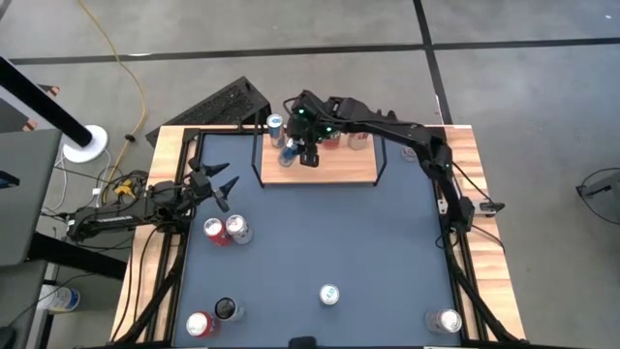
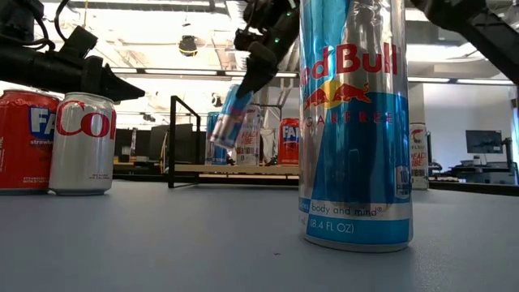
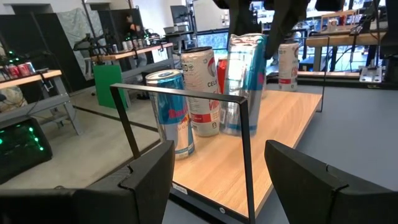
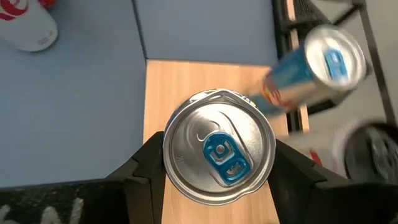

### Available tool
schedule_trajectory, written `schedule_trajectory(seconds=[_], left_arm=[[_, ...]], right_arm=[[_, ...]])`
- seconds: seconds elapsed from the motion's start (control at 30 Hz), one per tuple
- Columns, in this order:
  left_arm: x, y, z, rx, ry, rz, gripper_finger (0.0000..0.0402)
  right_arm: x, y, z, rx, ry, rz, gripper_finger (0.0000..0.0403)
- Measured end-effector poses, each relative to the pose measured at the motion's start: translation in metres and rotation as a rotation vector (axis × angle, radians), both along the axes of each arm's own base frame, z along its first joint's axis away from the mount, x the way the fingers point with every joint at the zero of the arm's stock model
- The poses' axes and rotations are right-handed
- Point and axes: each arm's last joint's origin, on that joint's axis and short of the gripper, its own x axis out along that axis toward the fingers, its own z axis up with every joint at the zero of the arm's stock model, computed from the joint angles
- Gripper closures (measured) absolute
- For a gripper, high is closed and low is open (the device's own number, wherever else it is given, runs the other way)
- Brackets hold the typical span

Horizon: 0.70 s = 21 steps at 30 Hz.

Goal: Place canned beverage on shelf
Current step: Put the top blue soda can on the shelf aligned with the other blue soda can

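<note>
The shelf (image 1: pixel 334 167) is a light-wood board with black wire side frames at the table's far middle. My right gripper (image 1: pixel 308 147) is over the shelf's left part and is shut on a slim blue-and-silver can (image 2: pixel 230 116), whose top shows in the right wrist view (image 4: pixel 219 146). A blue can (image 1: pixel 275 124) and red and white cans (image 1: pixel 345 139) stand upright on the board. My left gripper (image 1: pixel 219 184) is open and empty, just left of the shelf's left frame; its fingers frame the shelf (image 3: pixel 273 124) in the left wrist view. My right gripper pinches the slim can's upper side wall, just below the top rim (image 4: pixel 171 155), between its two fingers. The fingers (image 4: pixel 146 168) come from above, pointing down. The can hangs tilted below them, its bottom (image 2: pixel 217 139) a little above the shelf board.
A red can (image 1: pixel 213 231) and a white can (image 1: pixel 237 229) stand near my left gripper. More cans stand toward the near edge (image 1: pixel 329 294), (image 1: pixel 199 323), (image 1: pixel 446 320). The shelf's black wire frame (image 3: pixel 242 155) rises between my left gripper and the board.
</note>
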Motion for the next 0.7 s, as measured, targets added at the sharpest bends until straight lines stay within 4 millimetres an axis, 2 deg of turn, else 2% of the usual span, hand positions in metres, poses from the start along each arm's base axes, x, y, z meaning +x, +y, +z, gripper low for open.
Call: schedule_trajectory(seconds=[0.17,0.37,0.7], left_arm=[[0.000,0.000,0.000,0.000,0.000,0.000,0.0162],[0.000,0.000,0.000,0.000,0.000,0.000,0.0162],[0.000,0.000,0.000,0.000,0.000,0.000,0.0162]], right_arm=[[0.005,0.005,-0.009,0.014,0.091,0.039,0.0202],[-0.001,0.009,-0.010,0.033,0.184,0.038,0.0202],[-0.004,0.008,-0.013,-0.004,0.237,0.003,0.0184]])
